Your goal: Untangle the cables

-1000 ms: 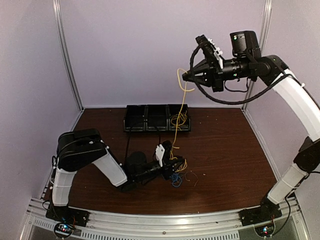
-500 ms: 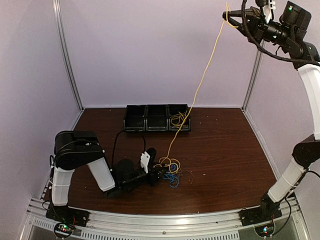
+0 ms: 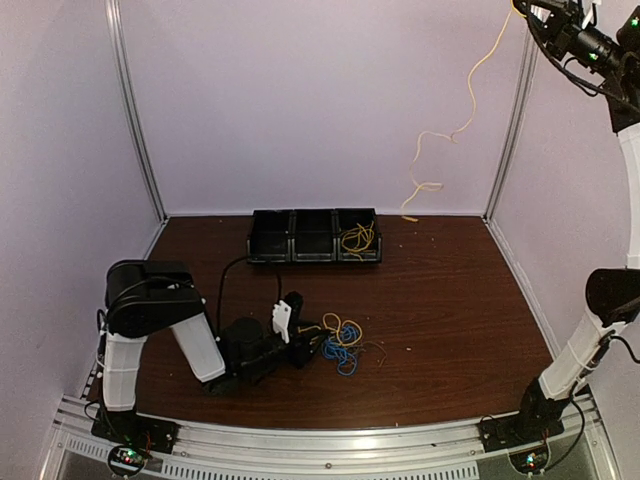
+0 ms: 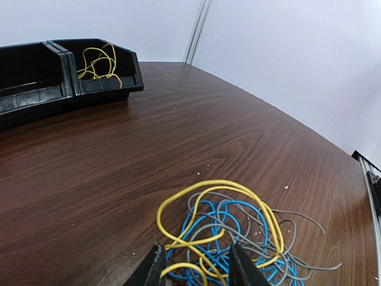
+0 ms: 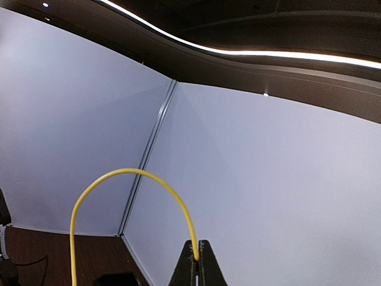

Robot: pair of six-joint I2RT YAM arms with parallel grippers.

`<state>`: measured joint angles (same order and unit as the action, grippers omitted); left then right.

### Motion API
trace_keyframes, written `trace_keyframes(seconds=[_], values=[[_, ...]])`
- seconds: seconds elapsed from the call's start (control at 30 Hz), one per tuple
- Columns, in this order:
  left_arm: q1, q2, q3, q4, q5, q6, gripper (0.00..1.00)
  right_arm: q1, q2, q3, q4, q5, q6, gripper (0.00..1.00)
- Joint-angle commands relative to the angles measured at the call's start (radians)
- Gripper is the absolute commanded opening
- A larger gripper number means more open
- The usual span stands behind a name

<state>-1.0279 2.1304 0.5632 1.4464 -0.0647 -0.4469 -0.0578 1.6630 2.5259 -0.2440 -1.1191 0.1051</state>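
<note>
A tangle of yellow, blue and grey cables (image 3: 341,346) lies on the brown table at the middle front. In the left wrist view the tangle (image 4: 238,229) lies just ahead of my fingers. My left gripper (image 3: 308,345) lies low on the table, open, its jaws (image 4: 196,265) astride the tangle's near edge with yellow and blue loops between them. My right gripper (image 3: 532,8) is raised to the top right corner, shut on one long yellow cable (image 3: 465,100) that hangs free in the air. In the right wrist view this cable (image 5: 122,173) arcs up from the closed fingertips (image 5: 197,257).
A black three-compartment bin (image 3: 300,250) stands at the back of the table, with loose yellow cables (image 3: 357,238) in its right compartment. It also shows in the left wrist view (image 4: 41,95). Metal posts and pale walls enclose the table.
My right arm rose up and to the right with the yellow cable. The cable's lower end has come out of the tangle and now dangles in the air. The left gripper drew back slightly left.
</note>
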Motion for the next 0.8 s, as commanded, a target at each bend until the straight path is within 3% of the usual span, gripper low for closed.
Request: trace_keyframes(seconds=[0.0,0.2,0.33,0.57,0.77], values=[[0.008,-0.043,-0.020,0.040,-0.019,-0.009,0.37,-0.041,-0.052,-0.103,-0.002,0.103,-0.032,0.00],[0.008,-0.104,-0.100,0.115,-0.039,-0.013,0.38,-0.069,-0.206,-0.594,-0.081,0.144,-0.241,0.00],[0.008,-0.152,-0.136,0.134,-0.016,-0.019,0.41,-0.074,-0.255,-0.768,-0.078,0.183,-0.309,0.00],[0.008,-0.238,-0.185,0.114,-0.023,-0.027,0.50,-0.071,-0.225,-0.817,0.060,0.175,-0.207,0.00],[0.009,-0.315,-0.234,0.063,-0.065,-0.029,0.54,-0.003,-0.105,-0.707,0.101,0.207,-0.154,0.00]])
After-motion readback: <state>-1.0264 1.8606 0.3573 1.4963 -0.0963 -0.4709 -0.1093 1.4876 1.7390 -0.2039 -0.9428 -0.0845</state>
